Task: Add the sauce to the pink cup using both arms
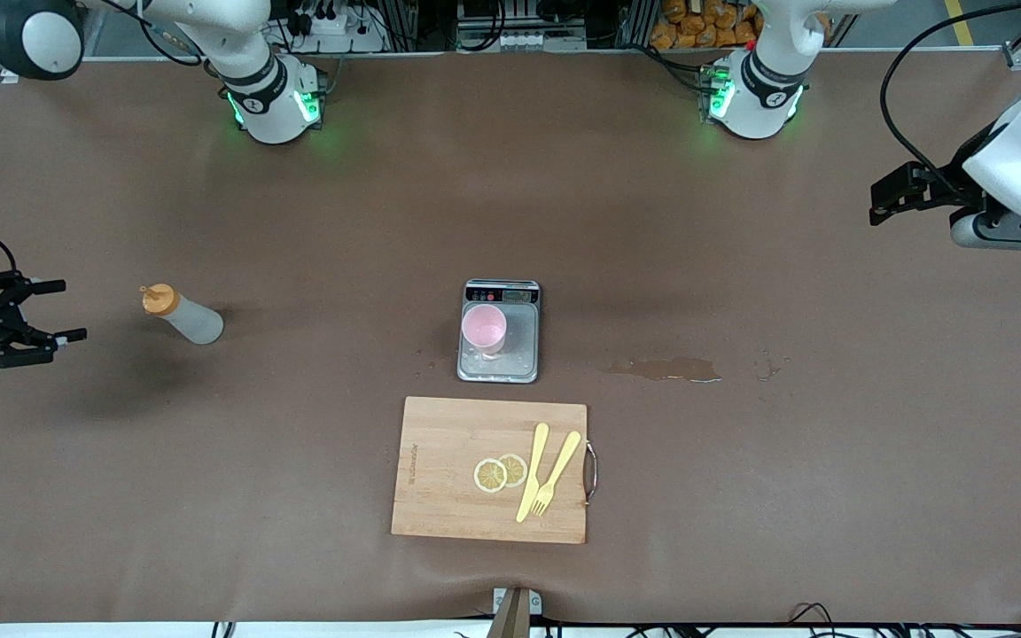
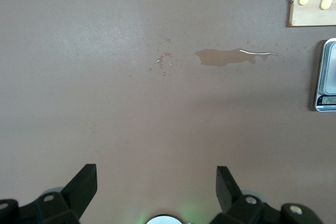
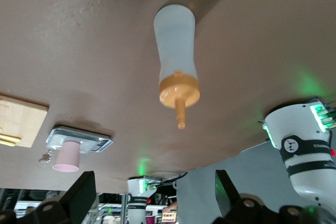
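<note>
Pink cup (image 1: 483, 329): stands upright on the digital scale (image 1: 499, 332) at the middle of the desk (image 1: 510, 204), presumably so that any sauce added can be weighed. Whether it holds sauce cannot be told from these views.

Sauce bottle (image 1: 181, 314): stands on the desk toward the right arm's end, well apart from the cup, orange nozzle cap on and uppermost. Its body appears pale and translucent; the fill level is not legible.

Right end effector (image 1: 36, 322): beside the bottle at the right arm's edge of the desk, fingers spread apart, nothing between them. Its wrist camera faces the bottle squarely, consistent with a line-up on the bottle or a withdrawal from it.

Left end effector (image 2: 157, 182): raised over bare desk at the left arm's end, fingers wide apart, holding nothing.

Other items: a brownish liquid spill (image 1: 666, 369) with scattered droplets lies on the desk between the scale and the left arm's end. A wooden cutting board (image 1: 440, 505) lies nearer the front camera than the scale, carrying two lemon slices (image 1: 499, 472), a yellow knife (image 1: 533, 470) and a yellow fork (image 1: 555, 474).

Assessment: the arrangement fits either a bottle awaiting pickup or one set back down after pouring.
</note>
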### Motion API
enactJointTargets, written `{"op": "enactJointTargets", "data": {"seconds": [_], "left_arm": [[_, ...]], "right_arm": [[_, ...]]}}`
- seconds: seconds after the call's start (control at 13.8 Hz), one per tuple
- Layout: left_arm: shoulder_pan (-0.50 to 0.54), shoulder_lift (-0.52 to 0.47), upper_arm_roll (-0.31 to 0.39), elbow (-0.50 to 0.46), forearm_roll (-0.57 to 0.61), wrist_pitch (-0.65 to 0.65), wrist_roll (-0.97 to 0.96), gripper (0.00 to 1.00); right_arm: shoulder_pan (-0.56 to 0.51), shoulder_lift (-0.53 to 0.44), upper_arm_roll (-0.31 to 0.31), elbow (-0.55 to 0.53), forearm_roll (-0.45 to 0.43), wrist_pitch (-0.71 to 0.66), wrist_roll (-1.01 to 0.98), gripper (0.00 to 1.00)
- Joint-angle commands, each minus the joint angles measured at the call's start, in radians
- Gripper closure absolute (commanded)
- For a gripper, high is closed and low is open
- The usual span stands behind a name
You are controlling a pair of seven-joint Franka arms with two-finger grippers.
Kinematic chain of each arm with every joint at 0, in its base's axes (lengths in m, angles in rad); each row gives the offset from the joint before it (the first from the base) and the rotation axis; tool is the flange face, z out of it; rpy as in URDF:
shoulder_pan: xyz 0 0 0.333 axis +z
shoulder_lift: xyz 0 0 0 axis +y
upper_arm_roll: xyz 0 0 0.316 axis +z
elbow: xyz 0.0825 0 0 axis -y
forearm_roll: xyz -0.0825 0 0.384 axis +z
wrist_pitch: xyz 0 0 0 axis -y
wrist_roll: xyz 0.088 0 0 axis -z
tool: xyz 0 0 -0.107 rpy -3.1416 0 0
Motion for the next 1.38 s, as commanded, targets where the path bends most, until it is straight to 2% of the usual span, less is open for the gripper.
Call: {"op": "enactJointTargets", "data": {"seconds": [0.0, 0.58, 0.65, 0.87, 1.16, 1.3], "left_arm": [[0.004, -0.007, -0.002, 0.007, -0.004, -0.017, 0.021, 0.00], [0.004, -0.003, -0.001, 0.008, -0.006, -0.017, 0.021, 0.00], [0.004, -0.001, -0.001, 0.008, -0.006, -0.017, 0.021, 0.00], [0.005, -0.001, -0.001, 0.008, -0.006, -0.017, 0.021, 0.00], [0.005, 0.001, 0.001, 0.008, -0.006, -0.017, 0.021, 0.00], [0.005, 0.001, 0.003, 0.008, -0.007, -0.017, 0.019, 0.00]], "right_arm": [[0.048, -0.093, -0.003, -0.021, -0.050, -0.037, -0.006, 0.00], [0.272, -0.306, -0.008, -0.030, -0.098, -0.074, -0.001, 0.00], [0.294, -0.328, -0.009, -0.033, -0.118, -0.074, 0.000, 0.00], [0.383, -0.389, -0.008, -0.047, -0.260, -0.060, -0.006, 0.00], [0.412, -0.441, -0.009, -0.048, -0.268, -0.049, -0.007, 0.00], [0.444, -0.487, -0.008, -0.073, -0.303, -0.034, -0.013, 0.00]]}}
